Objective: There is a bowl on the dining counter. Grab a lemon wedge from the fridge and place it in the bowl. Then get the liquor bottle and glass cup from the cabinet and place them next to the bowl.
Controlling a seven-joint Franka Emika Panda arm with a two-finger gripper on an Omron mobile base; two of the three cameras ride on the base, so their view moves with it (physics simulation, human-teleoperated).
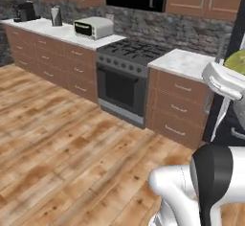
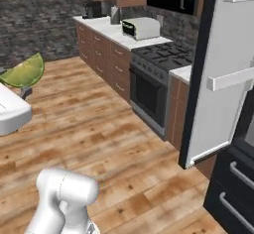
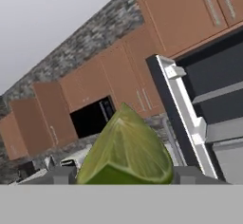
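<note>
Far left, back counter: a dark coffee machine point(image 1: 26, 11), a metal jug point(image 1: 56, 16) and a white toaster oven point(image 1: 93, 27) stand in a row on the marble worktop point(image 1: 48, 28), at about 10 to 11 o'clock from the arm in the left base view.
Centre: a black stove point(image 1: 125, 79) with a gas hob sits at 12 o'clock, between brown drawers point(image 1: 52, 60).
Lemon wedge: the yellow-green lemon wedge point(image 3: 126, 147) sits between the two dark fingertips point(image 3: 59, 174) in the hand view; it also shows raised at 9 o'clock in the right base view.
Gripper: the gripper point(image 3: 124, 174) is clamped on the wedge, jaws standing wide around its thick end.
Right: the fridge point(image 2: 233, 173) stands at 3 o'clock with its door point(image 2: 218, 74) swung open into the room.
Step in hand: carrying the wedge toward the bowl on the dining counter, judged from the lifted, loaded hand.
Doing it well: hold the squeeze steady, keep the hand level, swing clear of the open door edge.
</note>
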